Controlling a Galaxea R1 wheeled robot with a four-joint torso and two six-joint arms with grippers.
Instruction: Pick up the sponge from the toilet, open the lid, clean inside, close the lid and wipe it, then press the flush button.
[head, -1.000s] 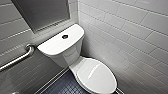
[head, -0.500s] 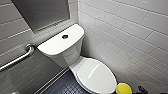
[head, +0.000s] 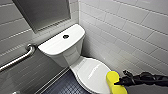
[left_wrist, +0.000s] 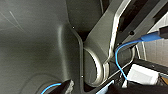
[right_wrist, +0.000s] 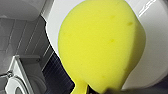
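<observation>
The right hand (head: 120, 81) comes in from the lower right of the head view and is closed on the sponge (head: 113, 83), gripping it at one side; most of the yellow block stands free of the grip. Whether the left hand is open or closed I cannot tell.

The sponge sits at the lower right of the frame, at the front right edge of the lid (head: 93, 73). I cannot tell whether it touches the lid. The lid is down, and the flush button (head: 65, 36) shows dark in the middle of the tank top (head: 56, 43), above and left of centre.

The likeliest trouble is the grip. The sponge is soft and held near one edge, so pressing it against the glossy lid could bend it or pull it out of the hand, and it would drop to the floor. In the right wrist view the sponge covers most of the frame, so the lid's rim would be hard to find from there. The lid has yet to be raised, and its smooth plastic offers little to catch.

The room is tight. A white tiled wall (head: 125, 32) runs close along the right, leaving the arm little room to swing. The floor (head: 65, 86) is dark small tile. A metal grab bar (head: 19, 58) crosses the left edge.
</observation>
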